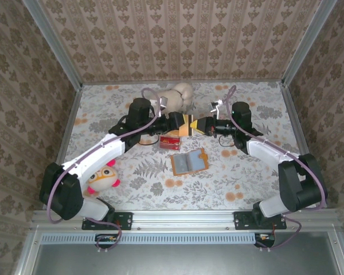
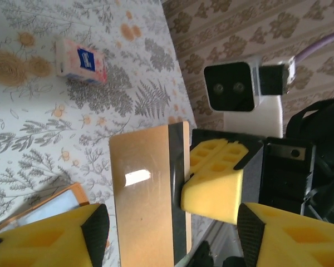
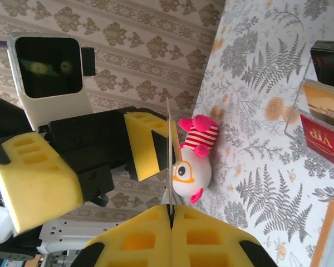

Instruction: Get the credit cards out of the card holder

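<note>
- Credit cards [image 1: 169, 141]: several cards, a red one in front, sit in a clear stand on the table [image 1: 246, 183]. It sits below the left gripper [image 1: 180, 121], on the side toward the arm bases.
- Tan card [image 2: 145, 194]: a single card with a plain tan face and a dark stripe along one long edge. It is held off the table, in the space between the two grippers.
- Right gripper [image 3: 170, 214]: closed on the tan card. In its own wrist view the card stands edge-on, clamped between the two yellow pads. In the left wrist view, one of its fingers [image 2: 214, 186] covers the striped edge of the card.
- Left gripper: the jaws stand apart and face the right gripper tip to tip. The tan card sits in the gap between them, much nearer one finger [image 2: 55, 239] than the other. Whether that finger touches the card cannot be told.
- Card holder [image 1: 189, 162]: lies spread open on the table with its pockets facing up. It is below both grippers, toward the arm bases, near the stand but apart from it.
- Pink packet [image 2: 80, 61]: lies on the table ahead of the left gripper, well apart from it.
- White toy [image 3: 192, 161]: has pink trim and lies on the table behind the left gripper, beside the left arm.
- Cream plush toy [image 1: 180, 97]: sits just beyond both grippers, on the far side.
</note>
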Action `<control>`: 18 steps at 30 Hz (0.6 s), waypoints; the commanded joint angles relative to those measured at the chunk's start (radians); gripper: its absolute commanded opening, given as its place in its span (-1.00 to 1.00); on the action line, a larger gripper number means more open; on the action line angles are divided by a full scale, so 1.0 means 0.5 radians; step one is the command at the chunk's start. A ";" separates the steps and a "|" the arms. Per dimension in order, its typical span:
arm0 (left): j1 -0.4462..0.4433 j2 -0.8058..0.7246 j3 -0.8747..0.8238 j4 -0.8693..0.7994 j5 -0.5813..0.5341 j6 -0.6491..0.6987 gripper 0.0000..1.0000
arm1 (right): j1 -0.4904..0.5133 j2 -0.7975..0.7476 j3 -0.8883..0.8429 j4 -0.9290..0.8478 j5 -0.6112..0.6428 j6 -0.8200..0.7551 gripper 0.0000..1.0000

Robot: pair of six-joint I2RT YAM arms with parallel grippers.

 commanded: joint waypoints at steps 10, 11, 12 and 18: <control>0.087 0.141 0.089 0.269 0.304 -0.060 -0.27 | 0.010 0.128 0.099 0.427 -0.121 0.254 -1.00; 0.087 0.150 0.100 0.277 0.305 -0.059 -0.31 | 0.010 0.142 0.106 0.433 -0.133 0.254 -1.00; 0.087 0.159 0.109 0.279 0.304 -0.064 -0.38 | 0.011 0.157 0.121 0.423 -0.144 0.256 -1.00; 0.097 0.144 0.126 0.305 0.286 -0.079 -0.82 | 0.016 0.215 0.167 0.437 -0.140 0.302 -0.92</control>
